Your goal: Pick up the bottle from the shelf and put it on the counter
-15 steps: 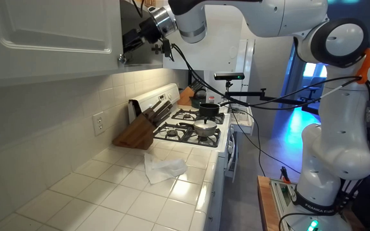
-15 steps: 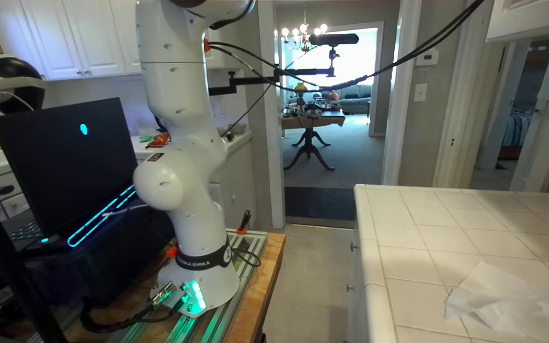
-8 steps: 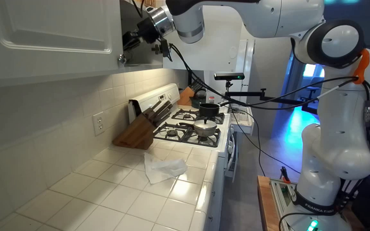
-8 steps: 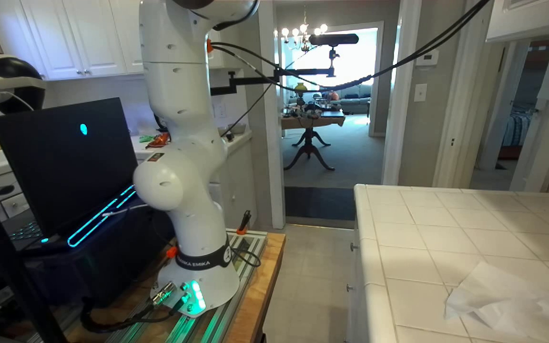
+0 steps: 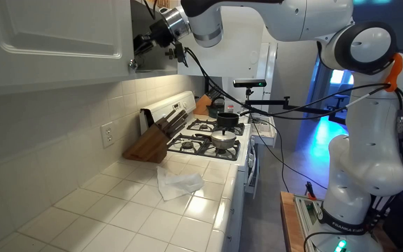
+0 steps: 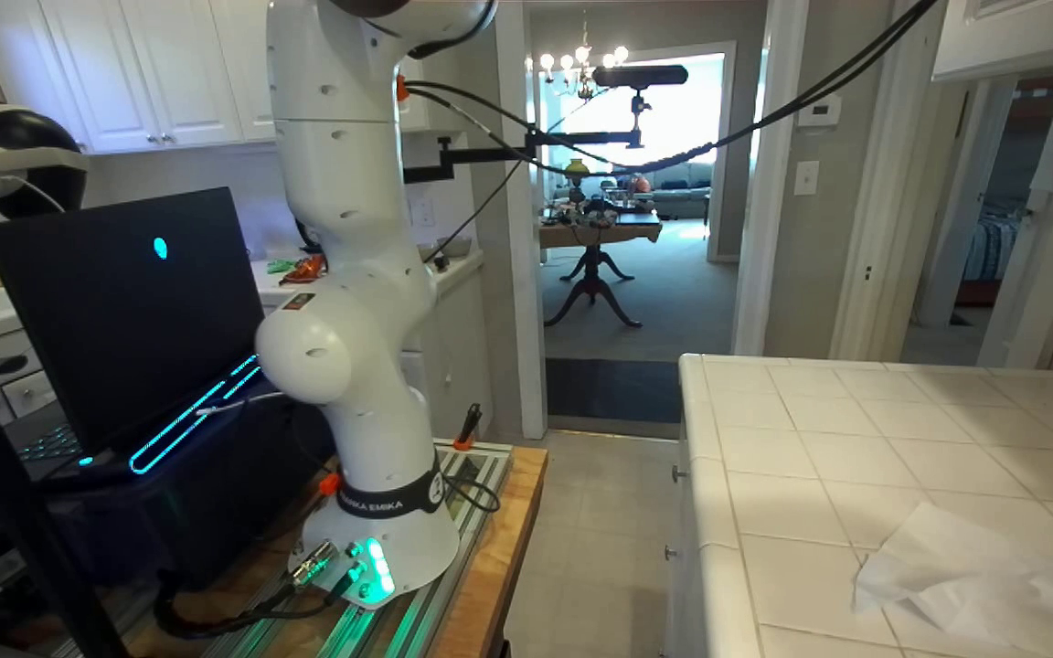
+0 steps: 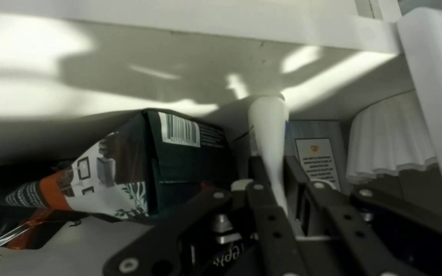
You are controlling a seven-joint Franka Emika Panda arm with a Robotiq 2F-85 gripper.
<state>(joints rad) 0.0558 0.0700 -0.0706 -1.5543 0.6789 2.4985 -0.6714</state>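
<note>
In the wrist view the pale whitish bottle (image 7: 268, 124) stands between the two black fingers of my gripper (image 7: 274, 164), one along each side, and the jaws look closed onto it. Its wide end meets the pale surface of the shelf (image 7: 194, 53); the narrow end runs down between the fingers. An exterior view has the gripper (image 5: 142, 45) reaching into the open cabinet, its tips partly covered by the cabinet door. The bottle is hidden in both exterior views. Below lies the white-tiled counter (image 5: 131, 217), seen also as the counter (image 6: 819, 439) from another side.
Beside the bottle are a dark green box (image 7: 194, 161) and a grey labelled packet (image 7: 317, 153), with white pleated paper (image 7: 390, 138) farther right. A white cabinet door (image 5: 61, 42) hangs by the arm. On the counter are crumpled paper (image 5: 178, 183) and a knife block (image 5: 149, 143).
The gripper's fingers have drawn together inside the cabinet. The arm shifted slightly farther in during the first half second, then stayed still.
</note>
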